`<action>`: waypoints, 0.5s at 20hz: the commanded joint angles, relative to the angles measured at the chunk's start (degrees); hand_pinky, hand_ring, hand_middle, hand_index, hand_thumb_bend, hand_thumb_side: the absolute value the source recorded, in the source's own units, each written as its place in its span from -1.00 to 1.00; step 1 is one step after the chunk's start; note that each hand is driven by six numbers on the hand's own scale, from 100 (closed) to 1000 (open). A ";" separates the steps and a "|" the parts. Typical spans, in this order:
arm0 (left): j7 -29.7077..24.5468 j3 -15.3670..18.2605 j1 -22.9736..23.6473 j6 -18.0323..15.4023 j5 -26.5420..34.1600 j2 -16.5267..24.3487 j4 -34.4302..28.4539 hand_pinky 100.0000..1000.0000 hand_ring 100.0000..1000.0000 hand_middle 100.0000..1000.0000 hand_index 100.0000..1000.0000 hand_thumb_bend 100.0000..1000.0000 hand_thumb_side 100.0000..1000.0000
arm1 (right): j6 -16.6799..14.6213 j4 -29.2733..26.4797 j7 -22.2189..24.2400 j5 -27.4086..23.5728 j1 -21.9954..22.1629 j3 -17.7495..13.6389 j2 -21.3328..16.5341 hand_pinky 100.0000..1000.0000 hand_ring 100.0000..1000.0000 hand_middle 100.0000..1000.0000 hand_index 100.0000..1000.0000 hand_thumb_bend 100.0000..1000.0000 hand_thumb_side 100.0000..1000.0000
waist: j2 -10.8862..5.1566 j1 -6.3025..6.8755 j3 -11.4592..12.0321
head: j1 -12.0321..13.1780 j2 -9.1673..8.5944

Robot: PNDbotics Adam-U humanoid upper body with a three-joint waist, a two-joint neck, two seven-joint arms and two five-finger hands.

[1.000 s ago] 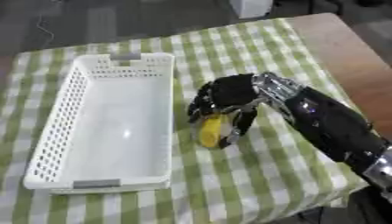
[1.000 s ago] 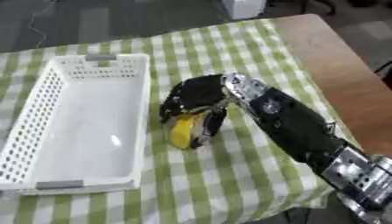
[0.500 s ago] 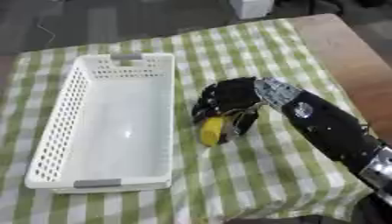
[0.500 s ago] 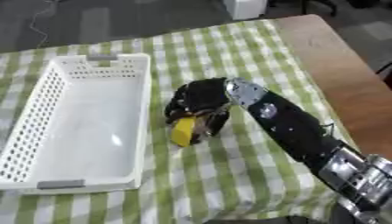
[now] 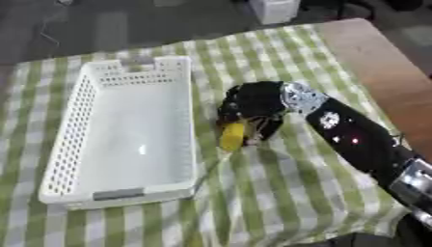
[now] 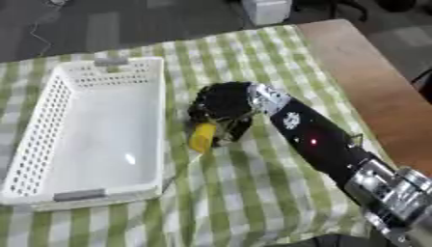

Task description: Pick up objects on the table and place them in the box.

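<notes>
Right hand point(image 5: 253, 103) curled over yellow object point(image 5: 232, 136), apparently grasping its upper end, object on checked cloth point(image 5: 287, 193) just right of white basket point(image 5: 93, 144), tabletop point(image 5: 371, 58) beyond

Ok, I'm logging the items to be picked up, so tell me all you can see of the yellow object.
The yellow object is small, oblong and smooth-looking; what it is cannot be made out. It lies on the green checked cloth, just right of the white basket, outside it. The right hand covers its upper end, fingers curled round it. Only its lower part shows.
</notes>
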 commanded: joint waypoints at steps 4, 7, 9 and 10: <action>-0.30 -0.02 -1.05 0.01 0.54 0.68 -0.66 -0.03 0.09 1.00 0.80 -0.30 0.45 | -5.64 4.98 -19.48 14.81 2.60 2.31 0.41 -1.00 -1.00 -1.00 -1.00 0.08 -0.50 | 0.04 0.20 0.15 | -0.42 -0.89; -0.28 0.05 -1.00 -0.02 0.59 0.66 -0.66 -0.04 0.09 1.00 0.80 -0.31 0.45 | -5.64 10.61 -24.29 20.65 3.86 -0.14 1.49 -1.00 -1.00 -1.00 -1.00 0.05 -0.68 | 0.00 0.30 0.02 | -0.18 -0.98; -0.28 0.09 -0.87 -0.02 0.57 0.67 -0.66 -0.04 0.09 1.00 0.80 -0.31 0.45 | -5.64 13.93 -26.16 23.55 4.28 -2.33 2.24 -1.00 -1.00 -1.00 -1.00 0.02 -0.69 | -0.07 0.36 -0.11 | -0.12 -0.92; -0.27 0.11 -0.78 -0.02 0.55 0.67 -0.66 -0.04 0.09 1.00 0.80 -0.31 0.45 | -5.64 15.01 -27.11 24.40 4.41 -3.42 2.51 -1.00 -1.00 -1.00 -1.00 0.00 -0.68 | -0.12 0.38 -0.19 | -0.06 -0.87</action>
